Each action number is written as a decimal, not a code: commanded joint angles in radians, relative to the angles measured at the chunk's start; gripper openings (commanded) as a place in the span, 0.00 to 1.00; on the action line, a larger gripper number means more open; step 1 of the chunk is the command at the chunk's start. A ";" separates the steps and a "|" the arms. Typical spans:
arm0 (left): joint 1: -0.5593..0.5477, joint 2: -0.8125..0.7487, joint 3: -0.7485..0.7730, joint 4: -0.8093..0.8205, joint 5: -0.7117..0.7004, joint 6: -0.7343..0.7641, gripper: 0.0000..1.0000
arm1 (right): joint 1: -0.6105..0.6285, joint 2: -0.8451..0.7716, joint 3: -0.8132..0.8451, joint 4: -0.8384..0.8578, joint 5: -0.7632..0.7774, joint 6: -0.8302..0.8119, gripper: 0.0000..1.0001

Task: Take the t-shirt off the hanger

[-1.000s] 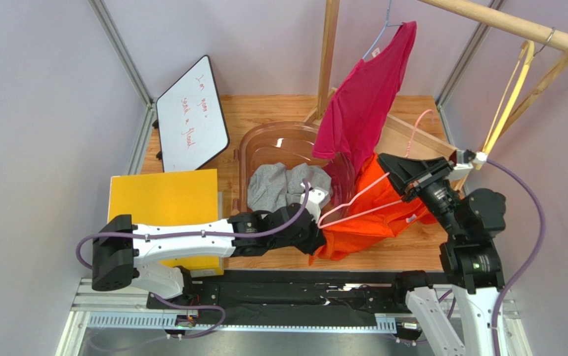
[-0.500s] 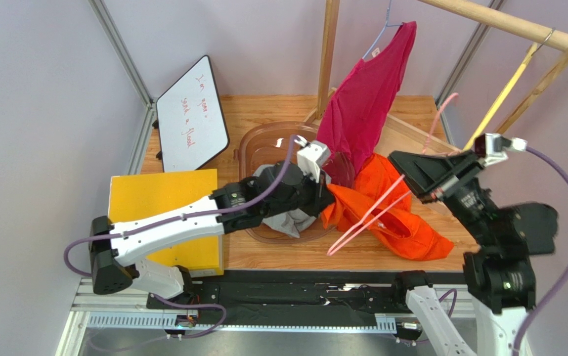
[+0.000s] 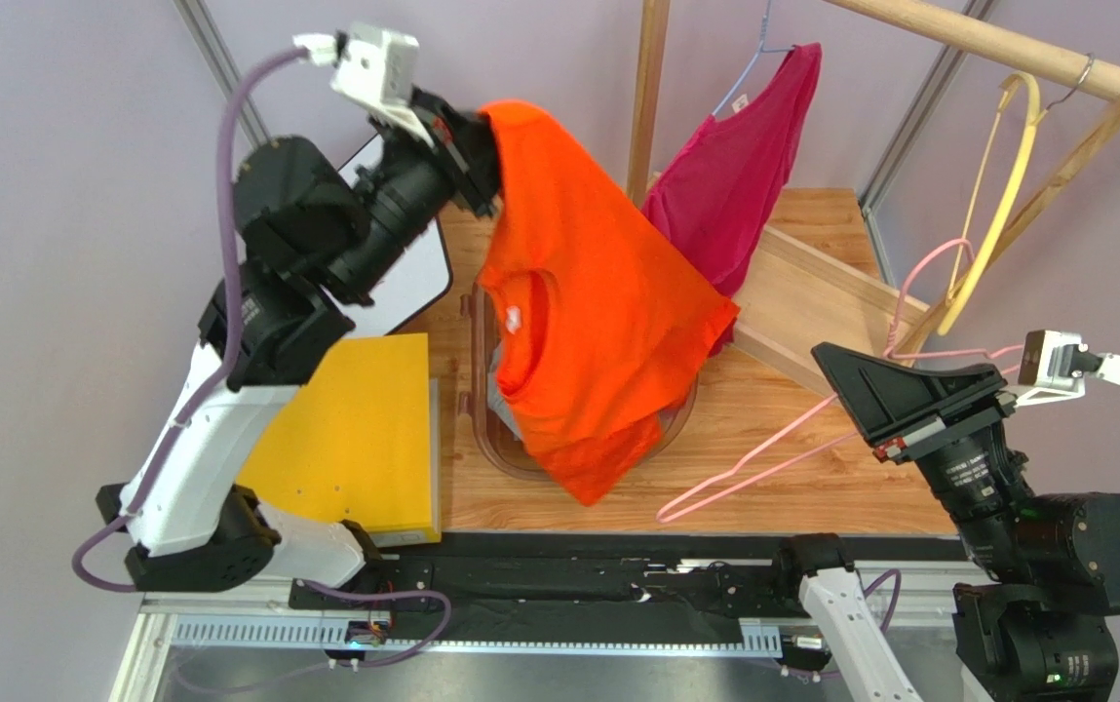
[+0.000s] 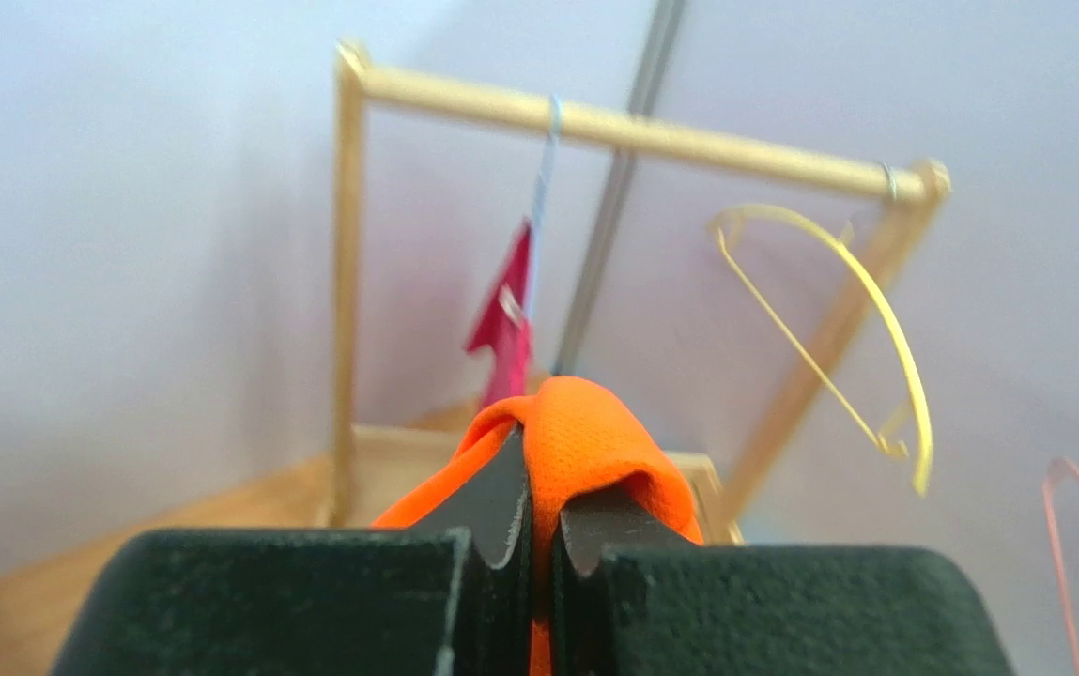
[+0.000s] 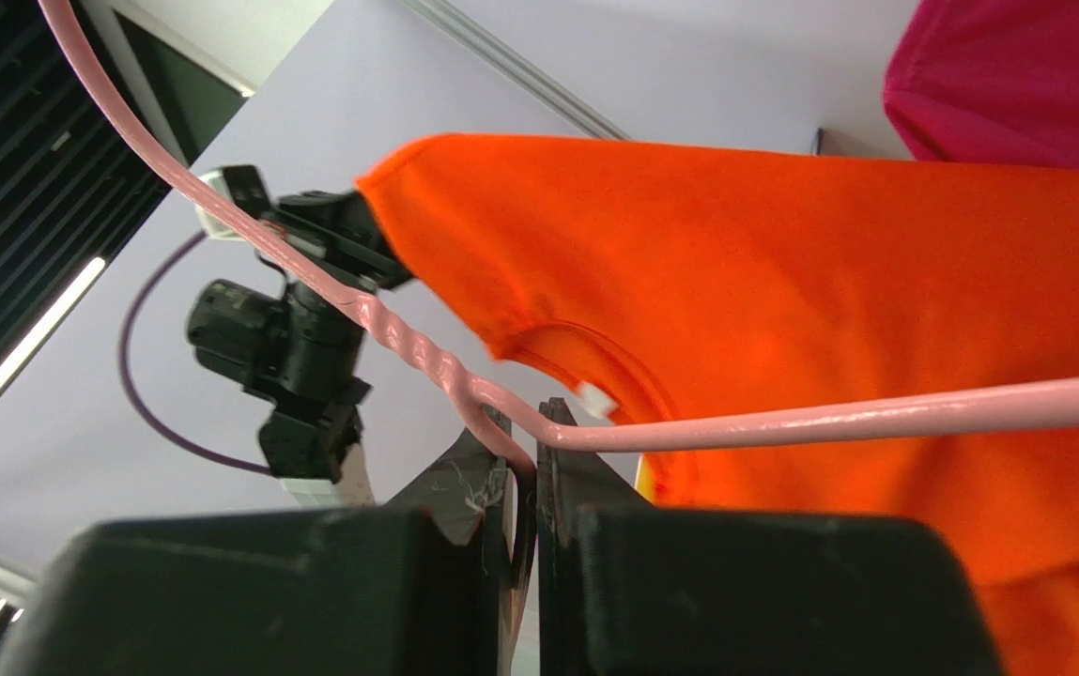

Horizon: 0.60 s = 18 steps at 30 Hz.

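Observation:
My left gripper (image 3: 481, 146) is raised high and shut on the shoulder of the orange t-shirt (image 3: 588, 307), which hangs free over the basket; the pinched fold shows in the left wrist view (image 4: 573, 437). My right gripper (image 3: 873, 407) is shut on the neck of the bare pink hanger (image 3: 793, 446), held high at the right, apart from the shirt. In the right wrist view the hanger's wire (image 5: 841, 420) crosses in front of the orange shirt (image 5: 813, 296).
A clear plastic basket (image 3: 489, 424) sits under the shirt. A magenta shirt (image 3: 734, 176) hangs on the wooden rack (image 3: 1020, 51), with a yellow hanger (image 3: 998, 190) beside it. A whiteboard (image 3: 426, 278) and a yellow pad (image 3: 346, 424) lie at the left.
My left arm has swung up and back, lifting the orange shirt off the pink hanger. My right gripper has pulled the hanger away to the right and up.

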 commanded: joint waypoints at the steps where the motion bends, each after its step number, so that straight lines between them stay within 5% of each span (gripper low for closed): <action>1: 0.093 0.159 0.256 -0.033 0.025 0.109 0.00 | -0.002 -0.004 -0.007 -0.066 0.037 -0.069 0.00; 6: 0.188 0.259 0.436 -0.034 0.071 0.089 0.00 | -0.003 0.005 -0.025 -0.064 0.046 -0.080 0.00; 14: 0.285 0.277 0.419 -0.037 0.216 0.018 0.00 | -0.002 0.033 -0.088 -0.001 0.032 -0.072 0.00; 18: 0.302 0.213 0.454 -0.047 0.156 0.095 0.00 | -0.003 0.060 -0.093 0.011 0.014 -0.080 0.00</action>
